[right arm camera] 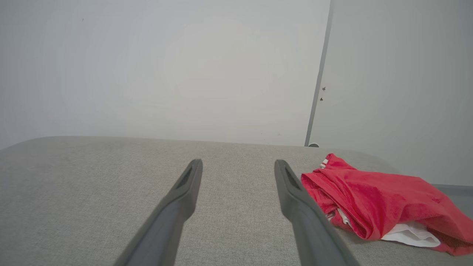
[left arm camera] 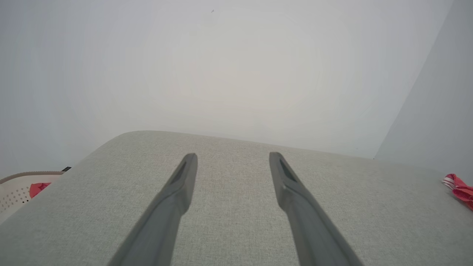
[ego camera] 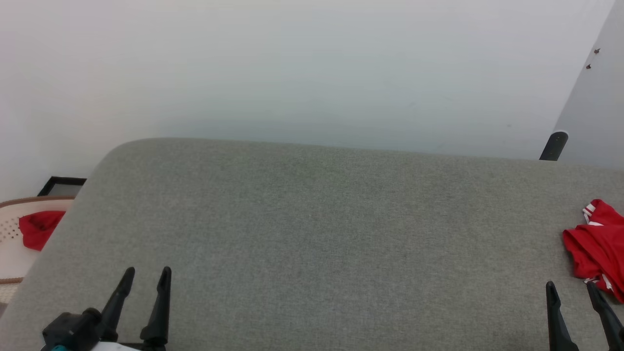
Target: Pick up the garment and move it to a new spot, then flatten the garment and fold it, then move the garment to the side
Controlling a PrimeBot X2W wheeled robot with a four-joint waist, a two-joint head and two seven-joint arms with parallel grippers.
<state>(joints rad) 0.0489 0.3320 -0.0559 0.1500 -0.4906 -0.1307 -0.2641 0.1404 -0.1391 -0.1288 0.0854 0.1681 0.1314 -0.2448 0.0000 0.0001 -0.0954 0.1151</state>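
Off the left end of the bench [ego camera: 317,219] you have a pale perforated basket [ego camera: 10,234] with a small red cloth [ego camera: 39,228] bundled in it, off the grey fabric top. A dark frame [ego camera: 61,186] lies just past the basket, beyond the bench's far-left corner.

Your left hand [ego camera: 147,271] sits over the near-left part of the bench. Its two dark fingers are spread wide with nothing between them, and in the left wrist view grey weave lies under the gap.

Your right hand [ego camera: 570,285] is over the near-right part of the bench, fingers likewise spread apart and holding nothing.

The garment [ego camera: 597,243] lies crumpled at the bench's right end. It is red, with a white striped edge on its far side and white fabric poking out from beneath. In the right wrist view, the finger nearer the garment has its tip just beside the closest fold. The two do not touch.
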